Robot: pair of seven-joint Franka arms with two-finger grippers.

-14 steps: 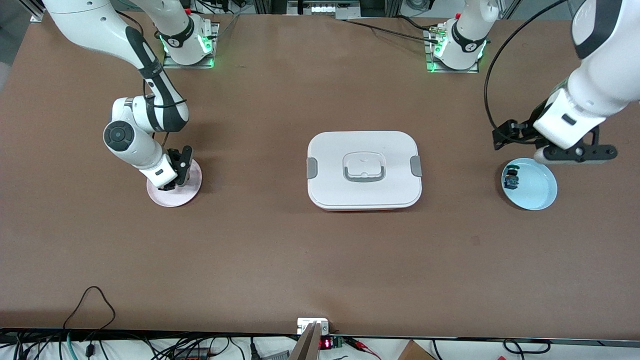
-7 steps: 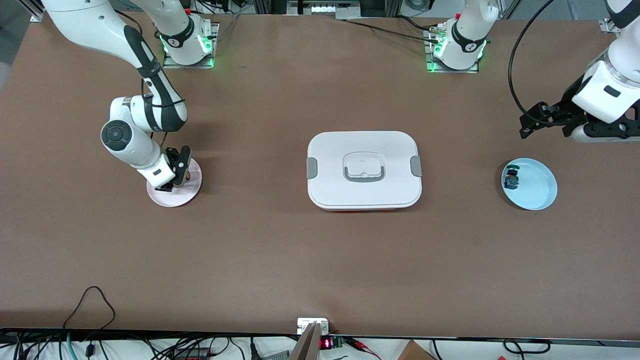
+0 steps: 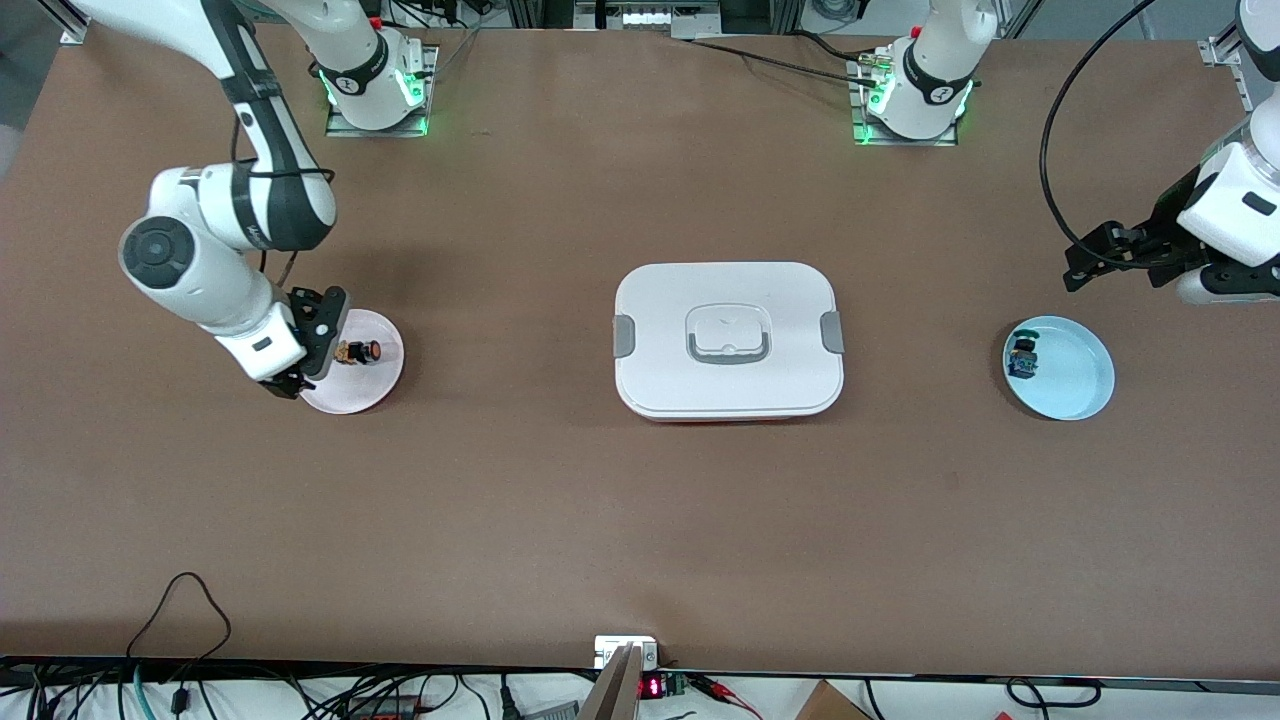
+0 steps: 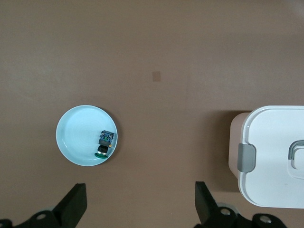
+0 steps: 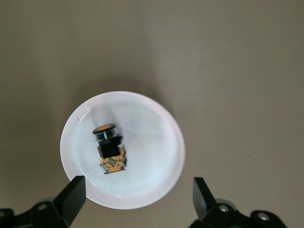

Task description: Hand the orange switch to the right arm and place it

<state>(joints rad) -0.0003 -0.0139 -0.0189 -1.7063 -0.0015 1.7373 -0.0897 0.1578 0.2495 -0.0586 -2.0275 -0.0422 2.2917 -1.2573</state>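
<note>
The orange switch [image 3: 358, 351] lies on its side on a pink plate [image 3: 385, 372] toward the right arm's end of the table. In the right wrist view the switch [image 5: 108, 147] rests on the plate [image 5: 147, 137], orange face up, free of the fingers. My right gripper [image 3: 305, 358] hangs open over the plate's edge, and its fingertips [image 5: 137, 190] are spread wide above the rim with nothing between them. My left gripper [image 3: 1165, 275] is open and empty, up over the table beside a blue plate, its fingertips [image 4: 141, 199] wide apart over bare table.
A pale blue plate [image 3: 1078, 385] holding a small black part with a blue-green face [image 3: 1022, 357] sits toward the left arm's end. A white lidded box [image 3: 728, 340] with grey clasps stands mid-table. Cables and a small device line the front edge.
My right gripper has opened, let go of the orange switch onto the pink plate, and risen off it. The left arm has drawn back from above the blue plate.
</note>
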